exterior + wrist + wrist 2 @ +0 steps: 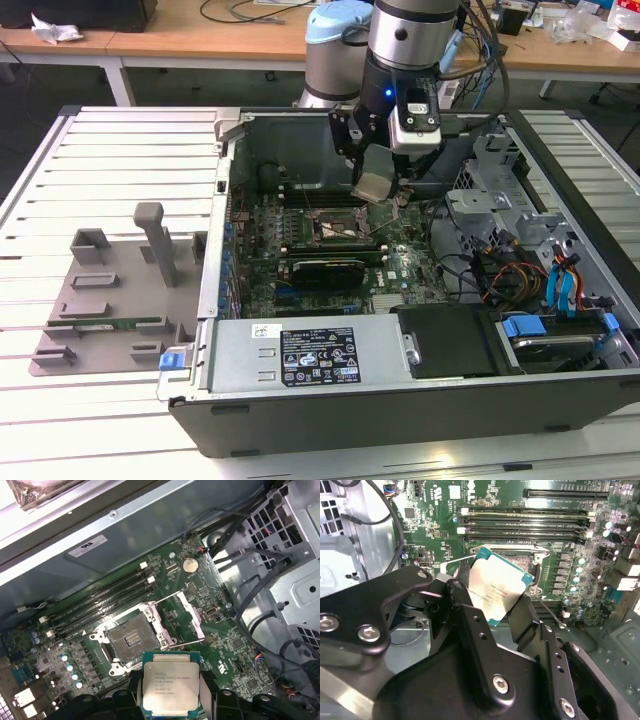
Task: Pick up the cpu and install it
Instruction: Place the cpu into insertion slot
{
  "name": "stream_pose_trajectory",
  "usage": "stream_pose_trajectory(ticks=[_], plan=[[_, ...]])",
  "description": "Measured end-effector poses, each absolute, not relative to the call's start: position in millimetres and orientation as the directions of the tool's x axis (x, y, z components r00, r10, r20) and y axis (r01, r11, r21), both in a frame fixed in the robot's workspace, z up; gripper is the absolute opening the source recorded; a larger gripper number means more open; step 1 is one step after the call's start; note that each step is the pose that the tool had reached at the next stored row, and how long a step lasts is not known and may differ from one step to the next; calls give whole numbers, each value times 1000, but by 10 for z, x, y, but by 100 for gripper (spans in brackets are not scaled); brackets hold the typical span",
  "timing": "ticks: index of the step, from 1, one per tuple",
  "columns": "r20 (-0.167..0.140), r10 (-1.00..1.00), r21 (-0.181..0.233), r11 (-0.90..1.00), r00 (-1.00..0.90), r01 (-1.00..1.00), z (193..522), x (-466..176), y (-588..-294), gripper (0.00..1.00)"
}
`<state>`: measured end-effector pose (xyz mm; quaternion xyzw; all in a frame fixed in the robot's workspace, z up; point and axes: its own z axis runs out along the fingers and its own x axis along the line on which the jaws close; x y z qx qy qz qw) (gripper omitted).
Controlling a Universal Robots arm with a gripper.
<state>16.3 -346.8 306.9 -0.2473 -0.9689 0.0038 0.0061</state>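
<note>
Arm (pixel 400 40) reaches down into open computer case (pixel 400 425), wrist angled over motherboard (pixel 235 650). On gripper (pixel 495 611), black fingers (pixel 464 605) closed on cpu (pixel 497 591), pinching two opposite edges. Cpu: pale silver-grey lid, teal-green border, printed face up, tilted in exterior view. Held in air above board, near open socket (pixel 131 641), not seated. Load plate (pixel 192 616) swung up beside socket. Memory slots (pixel 525 520) beyond. Cables (pixel 250 615) alongside. Grey fixture tray (pixel 110 300) on tabletop (pixel 100 130), exterior view's left.
</note>
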Motion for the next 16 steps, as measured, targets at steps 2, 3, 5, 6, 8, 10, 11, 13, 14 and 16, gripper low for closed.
stream_pose_trajectory(ticks=[2,3,5,6,8,10,11,13,14,16], plan=[[10,508,-11,861,-861,508,3070,163,-3468,55],[10,521,-11,854,-854,521,3069,163,-3468,55],[9,554,-11,832,-832,554,3070,162,-3468,55],[9,567,-12,824,-824,567,3069,163,-3468,55],[9,592,-12,806,-806,592,3069,163,-3468,55],[9,611,-12,791,-791,611,3069,163,-3468,55],[8,624,-13,781,-781,624,3070,163,-3468,55],[8,656,-13,755,-755,655,3069,163,-3468,55],[8,672,-13,741,-741,672,3069,163,-3468,55],[8,685,-14,728,-728,685,3069,163,-3468,55]])
